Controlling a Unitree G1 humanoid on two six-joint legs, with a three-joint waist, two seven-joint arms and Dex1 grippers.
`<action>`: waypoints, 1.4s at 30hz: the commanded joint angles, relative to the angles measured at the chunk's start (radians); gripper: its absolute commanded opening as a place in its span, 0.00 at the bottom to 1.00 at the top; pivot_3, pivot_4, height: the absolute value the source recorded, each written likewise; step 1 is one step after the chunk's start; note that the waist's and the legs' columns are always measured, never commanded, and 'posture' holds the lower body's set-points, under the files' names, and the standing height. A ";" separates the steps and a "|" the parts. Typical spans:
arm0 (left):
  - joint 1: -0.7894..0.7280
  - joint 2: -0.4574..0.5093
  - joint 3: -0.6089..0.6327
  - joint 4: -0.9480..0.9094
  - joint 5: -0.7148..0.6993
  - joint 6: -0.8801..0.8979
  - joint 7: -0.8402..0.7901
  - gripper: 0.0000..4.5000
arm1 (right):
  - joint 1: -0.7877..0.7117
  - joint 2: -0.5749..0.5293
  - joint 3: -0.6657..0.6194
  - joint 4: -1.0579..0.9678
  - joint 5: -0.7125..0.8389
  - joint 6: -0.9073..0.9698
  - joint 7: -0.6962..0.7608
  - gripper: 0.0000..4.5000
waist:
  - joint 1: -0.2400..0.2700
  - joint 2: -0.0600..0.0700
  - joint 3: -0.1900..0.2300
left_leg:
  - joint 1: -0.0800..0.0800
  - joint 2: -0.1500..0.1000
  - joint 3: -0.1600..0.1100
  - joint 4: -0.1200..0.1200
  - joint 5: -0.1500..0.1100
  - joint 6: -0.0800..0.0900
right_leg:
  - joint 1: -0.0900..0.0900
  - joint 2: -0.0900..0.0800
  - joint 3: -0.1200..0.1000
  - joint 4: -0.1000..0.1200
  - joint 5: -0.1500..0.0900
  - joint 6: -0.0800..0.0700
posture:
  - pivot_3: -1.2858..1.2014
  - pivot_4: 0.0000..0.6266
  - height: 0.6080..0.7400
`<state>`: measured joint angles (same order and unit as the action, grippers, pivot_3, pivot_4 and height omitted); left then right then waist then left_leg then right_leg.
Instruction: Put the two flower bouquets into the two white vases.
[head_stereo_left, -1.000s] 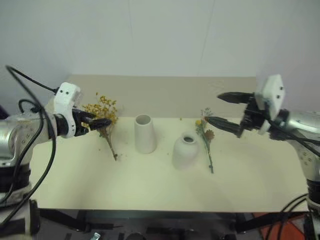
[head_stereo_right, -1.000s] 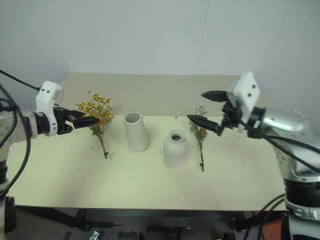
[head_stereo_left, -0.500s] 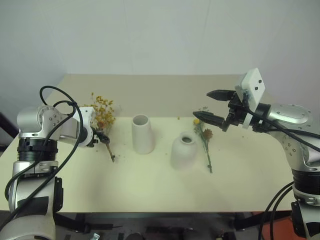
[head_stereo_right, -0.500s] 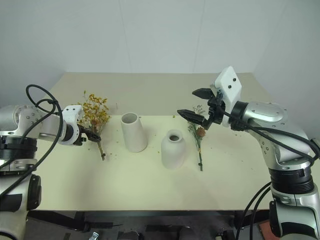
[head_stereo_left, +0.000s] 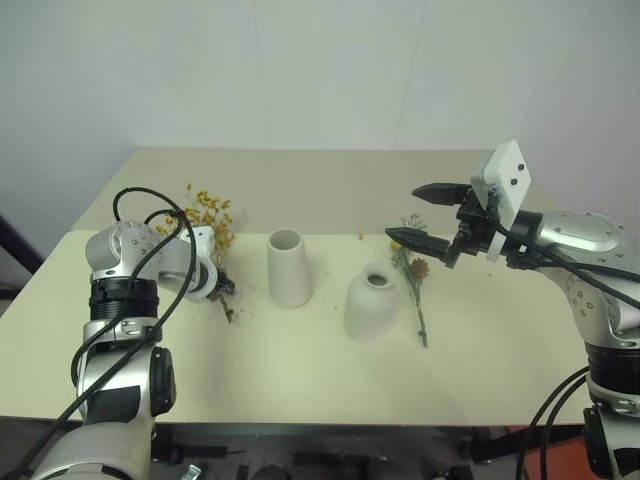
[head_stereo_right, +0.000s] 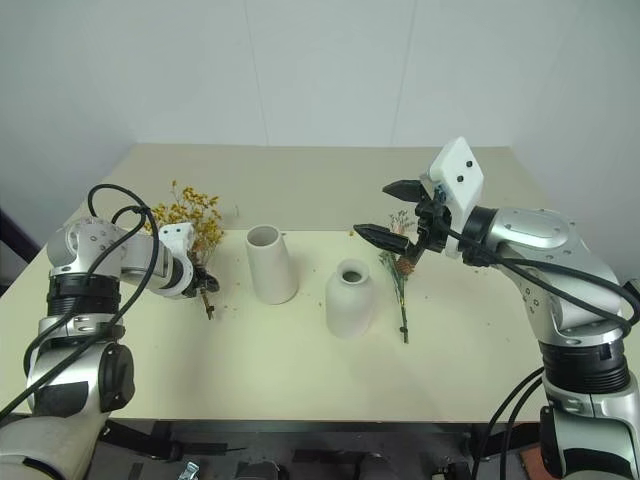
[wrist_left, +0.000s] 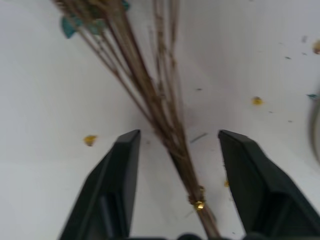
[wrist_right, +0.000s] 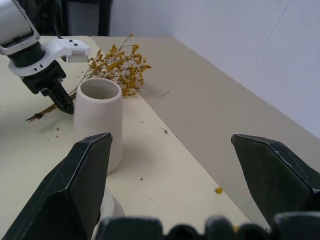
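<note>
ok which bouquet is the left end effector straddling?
The bushy yellow-orange bouquet, lying left of the tall vase. The left end effector has its fingers either side of the brown stems. The green sprig bouquet lies right of the squat vase.

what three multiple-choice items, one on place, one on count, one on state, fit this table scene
1. Where does the green sprig bunch with the yellow ball bloom lie?
A. inside the taller tapered white vase
B. flat on the table beside the squat rounded white vase
C. in the right gripper

2. How many white ceramic vases stand on the cream table?
A. one
B. two
C. three

3. How do the left gripper's black fingers stand around the thin brown stems?
A. either side of the stems, gaps showing
B. far above them
C. clamped on a vase rim

Answers:
1 B: the sprig bunch lies flat just right of the squat rounded white vase.
2 B: the taller tapered white vase and the squat one.
3 A: in the left wrist view the left gripper straddles the thin brown stems of the bushy yellow-orange bunch.
</note>
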<state>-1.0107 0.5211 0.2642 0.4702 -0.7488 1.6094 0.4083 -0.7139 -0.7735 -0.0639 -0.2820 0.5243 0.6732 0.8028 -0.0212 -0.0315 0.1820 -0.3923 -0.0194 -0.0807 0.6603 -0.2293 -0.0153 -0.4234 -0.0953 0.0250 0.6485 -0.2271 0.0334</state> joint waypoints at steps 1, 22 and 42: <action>-0.011 0.009 0.024 -0.029 0.038 0.005 -0.026 0.25 | -0.004 -0.013 -0.049 -0.034 0.007 -0.012 -0.007 1.00 | 0.003 0.000 0.000 | 0.000 0.000 0.000 0.000 0.000 0.000 | 0.000 0.000 0.000 0.000 0.000 0.000 | 0.52 0.24 1.00; 0.109 -0.006 0.066 -0.559 0.109 -0.637 -0.576 0.01 | 0.021 -0.008 -0.069 -0.043 0.016 -0.004 -0.032 1.00 | 0.011 0.000 0.000 | -0.003 0.000 0.000 0.000 0.002 -0.005 | -0.001 -0.001 -0.001 -0.002 0.001 0.000 | 0.52 0.24 1.00; 0.270 -0.118 -0.103 -0.556 0.176 -1.119 -1.023 0.01 | 0.088 -0.008 -0.112 -0.119 0.037 0.018 -0.076 1.00 | 0.003 0.000 0.000 | -0.002 0.000 0.000 0.000 0.001 -0.004 | 0.001 0.000 -0.001 -0.002 0.001 0.000 | 0.52 0.24 1.00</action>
<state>-0.7412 0.3959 0.1693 -0.0693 -0.5907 0.5543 -0.5893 -0.6214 -0.7719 -0.1354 -0.3632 0.5367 0.6877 0.7368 -0.0177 -0.0317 0.1821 -0.3943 -0.0191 -0.0802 0.6606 -0.2279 -0.0194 -0.4226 -0.0954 0.0241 0.6465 -0.2264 0.0337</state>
